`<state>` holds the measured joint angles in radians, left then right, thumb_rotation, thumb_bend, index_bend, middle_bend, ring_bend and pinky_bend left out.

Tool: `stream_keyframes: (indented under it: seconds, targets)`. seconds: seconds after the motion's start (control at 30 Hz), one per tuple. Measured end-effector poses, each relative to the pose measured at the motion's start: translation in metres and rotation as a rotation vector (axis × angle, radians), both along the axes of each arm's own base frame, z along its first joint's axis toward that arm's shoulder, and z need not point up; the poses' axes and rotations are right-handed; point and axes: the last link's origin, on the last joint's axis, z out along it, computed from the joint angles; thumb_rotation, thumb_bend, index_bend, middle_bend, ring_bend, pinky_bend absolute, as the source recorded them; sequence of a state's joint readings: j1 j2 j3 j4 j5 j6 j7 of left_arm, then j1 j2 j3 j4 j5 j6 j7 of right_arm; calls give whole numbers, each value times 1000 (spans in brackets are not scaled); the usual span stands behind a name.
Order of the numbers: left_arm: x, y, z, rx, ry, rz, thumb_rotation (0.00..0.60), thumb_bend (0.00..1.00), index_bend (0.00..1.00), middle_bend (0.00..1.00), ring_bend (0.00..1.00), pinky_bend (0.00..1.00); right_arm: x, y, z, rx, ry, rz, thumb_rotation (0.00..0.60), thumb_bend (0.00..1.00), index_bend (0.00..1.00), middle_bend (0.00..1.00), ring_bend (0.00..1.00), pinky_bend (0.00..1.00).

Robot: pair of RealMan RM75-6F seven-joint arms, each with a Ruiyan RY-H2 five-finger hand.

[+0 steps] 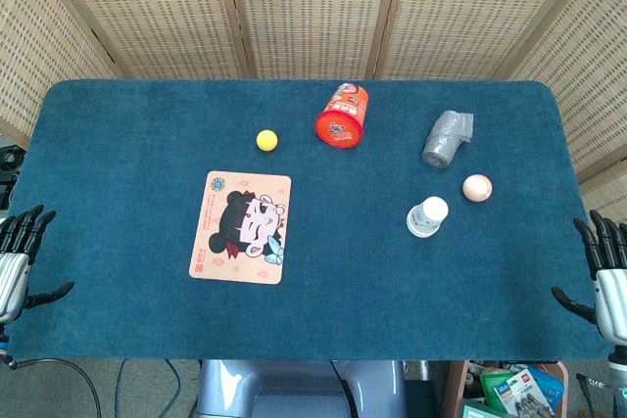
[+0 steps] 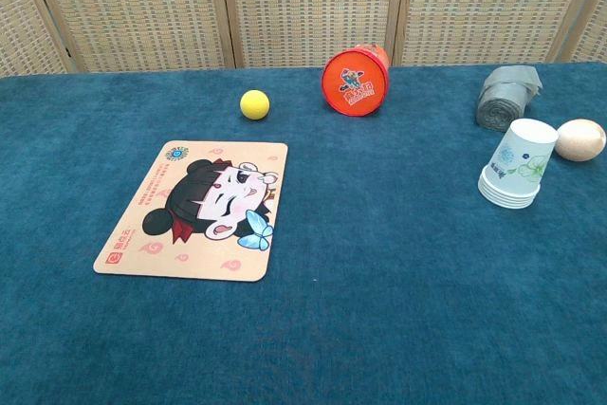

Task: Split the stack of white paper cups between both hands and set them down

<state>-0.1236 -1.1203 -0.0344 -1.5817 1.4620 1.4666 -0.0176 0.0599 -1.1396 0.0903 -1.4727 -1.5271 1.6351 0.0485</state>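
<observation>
The stack of white paper cups (image 1: 427,216) (image 2: 516,166) stands upside down on the blue table (image 1: 127,134), right of centre, with a green leaf print on its side. My left hand (image 1: 18,259) hangs at the table's left front corner, fingers spread and holding nothing. At the right front corner my right hand (image 1: 605,269) is likewise empty with its fingers apart. Both hands are far from the cups. The chest view shows neither hand.
A cartoon mat (image 1: 241,227) (image 2: 197,210) lies left of centre. A yellow ball (image 1: 266,140) (image 2: 254,104) and a tipped orange can (image 1: 342,116) (image 2: 356,80) sit further back. A grey roll (image 1: 447,138) (image 2: 505,98) and an egg (image 1: 477,187) (image 2: 579,139) lie near the cups.
</observation>
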Motion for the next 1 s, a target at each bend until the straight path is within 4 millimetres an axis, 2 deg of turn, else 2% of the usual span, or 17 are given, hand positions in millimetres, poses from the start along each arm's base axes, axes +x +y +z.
stream_keyframes:
  seconds: [0.3, 0.4, 0.47, 0.57, 0.73, 1.0]
  targets:
    - [1, 0, 2, 18, 3, -1, 600, 54, 0, 0, 0, 0, 0, -1, -2, 6, 8, 0, 600, 0, 0, 0, 0, 0]
    - [1, 1, 4, 30, 0, -15, 600, 54, 0, 0, 0, 0, 4, -7, -5, 32, 0, 24, 600, 0, 0, 9, 0, 6]
    - [-1, 2, 4, 34, 0, -21, 600, 55, 0, 0, 0, 0, 11, -16, -7, 62, 5, 60, 600, 0, 7, 33, 0, 53]
    - [-3, 4, 2, 32, -1, -22, 600, 55, 0, 0, 0, 0, 24, -36, -8, 115, 14, 115, 600, 0, 37, 64, 0, 114]
    - [-6, 8, 0, 33, -2, -10, 600, 58, 0, 0, 0, 0, 48, -81, -15, 259, -28, 164, 600, 0, 63, 97, 10, 123]
    - [-9, 11, -1, 33, 17, 13, 600, 59, 0, 0, 0, 0, 79, -152, -37, 464, -48, 99, 600, 17, 113, 158, 51, 207]
